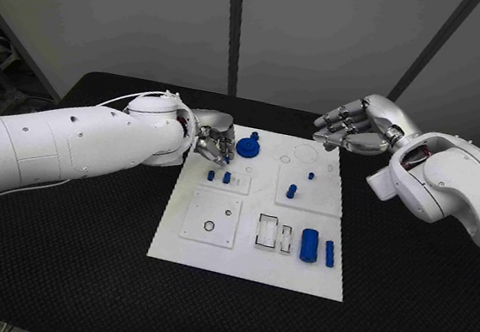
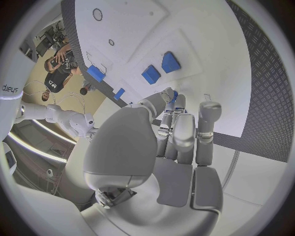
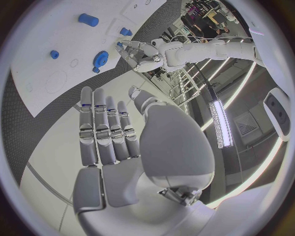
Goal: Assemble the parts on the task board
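Head view: left hand (image 1: 210, 144) fingers curled at far-left edge of task board (image 1: 249, 259), just beside blue gear (image 1: 249, 147); grasp unclear. Right hand (image 1: 358, 124) empty, spread, hovering far-right.

Left wrist view: left-hand fingertips (image 2: 174, 96) near blue tip; confirm contact before lifting.

Right wrist view: right-hand fingers (image 3: 104, 132) straight, holding nothing; gear flat on board.

A black table (image 1: 72, 259), apparently textured, before grey wall panels (image 1: 328, 24).
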Available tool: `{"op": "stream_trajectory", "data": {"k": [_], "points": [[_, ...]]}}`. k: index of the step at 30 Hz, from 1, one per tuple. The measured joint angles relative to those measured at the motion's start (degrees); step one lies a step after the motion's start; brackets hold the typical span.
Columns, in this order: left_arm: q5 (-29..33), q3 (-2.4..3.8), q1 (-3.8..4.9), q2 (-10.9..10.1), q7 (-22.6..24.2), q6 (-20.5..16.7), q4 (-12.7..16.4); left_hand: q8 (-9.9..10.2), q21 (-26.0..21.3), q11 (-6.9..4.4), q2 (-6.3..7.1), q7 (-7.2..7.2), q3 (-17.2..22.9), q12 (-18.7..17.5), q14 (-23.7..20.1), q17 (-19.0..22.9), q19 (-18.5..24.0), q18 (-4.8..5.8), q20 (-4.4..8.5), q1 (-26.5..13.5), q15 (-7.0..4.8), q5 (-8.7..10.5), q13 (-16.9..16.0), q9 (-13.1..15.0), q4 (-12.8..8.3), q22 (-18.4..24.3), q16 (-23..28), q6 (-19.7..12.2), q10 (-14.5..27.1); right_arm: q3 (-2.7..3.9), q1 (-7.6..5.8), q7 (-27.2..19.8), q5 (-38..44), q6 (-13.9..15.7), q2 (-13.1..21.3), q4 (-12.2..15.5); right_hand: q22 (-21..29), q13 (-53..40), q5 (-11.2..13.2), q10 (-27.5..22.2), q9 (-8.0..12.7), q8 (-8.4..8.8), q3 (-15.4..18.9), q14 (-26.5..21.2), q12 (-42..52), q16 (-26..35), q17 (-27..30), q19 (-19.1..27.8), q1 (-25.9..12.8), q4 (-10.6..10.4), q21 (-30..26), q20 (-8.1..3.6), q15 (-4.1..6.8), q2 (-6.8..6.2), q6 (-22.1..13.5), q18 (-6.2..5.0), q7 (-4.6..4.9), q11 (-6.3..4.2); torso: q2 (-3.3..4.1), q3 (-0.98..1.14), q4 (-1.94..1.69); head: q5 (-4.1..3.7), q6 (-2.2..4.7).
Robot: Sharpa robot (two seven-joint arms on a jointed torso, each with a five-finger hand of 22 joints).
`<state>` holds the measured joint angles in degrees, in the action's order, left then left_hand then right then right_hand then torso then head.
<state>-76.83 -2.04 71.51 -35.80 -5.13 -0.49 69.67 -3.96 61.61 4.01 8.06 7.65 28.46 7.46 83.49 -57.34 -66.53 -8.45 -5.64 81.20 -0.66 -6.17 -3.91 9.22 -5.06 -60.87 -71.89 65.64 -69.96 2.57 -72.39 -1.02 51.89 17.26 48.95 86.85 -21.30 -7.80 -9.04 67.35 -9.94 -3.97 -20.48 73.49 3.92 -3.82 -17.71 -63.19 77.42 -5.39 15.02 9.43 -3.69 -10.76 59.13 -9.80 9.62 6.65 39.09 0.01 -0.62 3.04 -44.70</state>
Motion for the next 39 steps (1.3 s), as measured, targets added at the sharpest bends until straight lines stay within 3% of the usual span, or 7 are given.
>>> {"op": "stream_trajectory", "data": {"k": [4,9,13,31,33,36,39], "points": [[0.0,0.0,0.0,0.1,0.0,0.0,-0.1,0.1,0.0,0.26,0.54,0.18,0.0,-0.7,0.0,0.4,0.0,0.0,0.0,-0.5,0.0,0.53,0.1,-0.3,0.0,0.0,0.1,-0.2,0.3,0.0,0.0,0.0,0.0,0.0,0.0,0.0,0.0,0.0,0.0,0.0,0.0,0.0,0.0,0.0,0.0,0.0,0.0,0.0,0.0,0.0,0.0,0.0,0.0,0.0,0.0,0.0,0.0,0.0,0.0,0.0,0.02,0.01,-0.04],[0.0,-0.1,-0.02,0.1,-0.1,0.2,-0.1,0.4,-0.4,0.64,1.92,0.35,0.0,-1.7,0.2,0.9,-0.1,0.0,-0.14,-1.9,0.21,1.22,0.2,-1.9,0.0,0.3,0.3,-4.6,1.9,0.0,0.0,0.0,0.0,0.0,0.0,0.0,0.0,0.0,0.0,0.0,0.0,0.0,0.0,0.0,0.0,0.0,0.0,0.0,0.0,0.0,0.0,0.0,0.0,0.0,0.0,0.0,0.0,0.0,0.0,0.0,0.03,0.01,-0.13],[0.0,-0.12,-0.05,0.1,-0.2,0.2,-0.1,0.4,-0.9,0.99,2.67,0.34,0.2,-2.6,0.0,1.1,-0.2,0.0,-0.24,-2.7,0.41,1.87,0.3,-2.8,0.2,0.7,0.3,-5.9,3.5,0.0,0.0,0.0,0.0,0.0,0.0,0.0,0.3,0.2,-0.2,0.0,-0.1,0.0,0.0,0.0,0.0,0.0,0.2,-0.2,0.0,0.0,-0.4,0.2,0.0,0.0,0.0,0.0,0.0,0.0,0.0,0.01,0.03,-0.07,-0.15],[0.0,-0.12,-0.07,-1.0,-0.2,-0.4,0.1,0.4,-2.2,1.54,2.94,0.4,0.0,-3.3,0.0,1.9,0.3,0.0,-0.73,-2.9,0.77,2.29,0.3,-3.8,0.3,1.6,0.7,-7.0,5.7,0.0,0.0,0.4,0.6,-0.2,0.0,-0.8,0.4,0.3,-0.2,0.0,-0.1,0.0,0.0,0.0,0.0,0.0,0.3,-0.2,0.1,0.0,-0.4,0.2,0.0,0.09,0.0,0.0,0.0,0.0,-0.03,-0.01,-0.01,-0.1,-0.18],[0.0,0.18,-0.16,-1.4,-0.2,-0.7,0.2,0.4,-3.4,1.66,2.96,0.16,-0.2,-3.3,-0.4,3.5,0.7,0.0,-1.16,-2.9,1.22,2.29,0.3,-4.1,0.5,2.7,1.8,-7.7,6.2,0.0,0.0,0.8,1.4,-0.5,0.0,-1.3,0.4,0.5,-0.2,0.0,-0.2,0.0,-0.1,0.1,0.0,0.0,0.4,-1.1,0.9,0.7,-0.4,-0.13,0.14,0.59,0.1,0.0,-0.12,0.0,-0.03,-0.01,-0.02,-0.14,-0.13],[0.2,1.31,-0.21,-2.3,-0.1,-1.5,0.4,0.4,-6.0,1.65,3.18,0.23,-0.7,-3.3,-1.3,6.8,2.3,0.0,-1.24,-2.7,1.32,2.28,0.3,-4.6,1.0,5.0,4.0,-8.0,6.8,0.0,0.0,1.5,3.9,-1.0,-0.2,-2.2,-0.4,0.9,-0.2,-0.2,-0.3,0.0,-0.5,3.2,0.0,-1.2,-0.1,-3.9,2.6,2.1,1.0,-1.1,1.21,0.77,1.1,0.01,-0.55,-0.15,-0.03,-0.01,-0.02,-0.21,-0.04],[0.9,2.25,-0.13,-3.7,0.3,-2.9,0.7,0.4,-10.9,1.65,3.18,0.76,-1.1,-3.3,-3.6,13.6,5.4,-0.68,-1.24,-2.7,1.32,2.54,0.3,-4.9,0.9,9.4,9.1,-7.5,7.2,-0.02,0.0,2.3,7.6,-1.7,-0.5,-3.4,-2.5,1.3,-0.2,0.4,-0.4,0.0,-0.5,8.0,0.0,-3.6,-1.4,-7.3,3.5,3.2,4.0,-2.49,2.61,1.03,2.1,0.0,-0.99,-0.85,-0.03,0.01,-0.03,-0.27,0.12]]}}
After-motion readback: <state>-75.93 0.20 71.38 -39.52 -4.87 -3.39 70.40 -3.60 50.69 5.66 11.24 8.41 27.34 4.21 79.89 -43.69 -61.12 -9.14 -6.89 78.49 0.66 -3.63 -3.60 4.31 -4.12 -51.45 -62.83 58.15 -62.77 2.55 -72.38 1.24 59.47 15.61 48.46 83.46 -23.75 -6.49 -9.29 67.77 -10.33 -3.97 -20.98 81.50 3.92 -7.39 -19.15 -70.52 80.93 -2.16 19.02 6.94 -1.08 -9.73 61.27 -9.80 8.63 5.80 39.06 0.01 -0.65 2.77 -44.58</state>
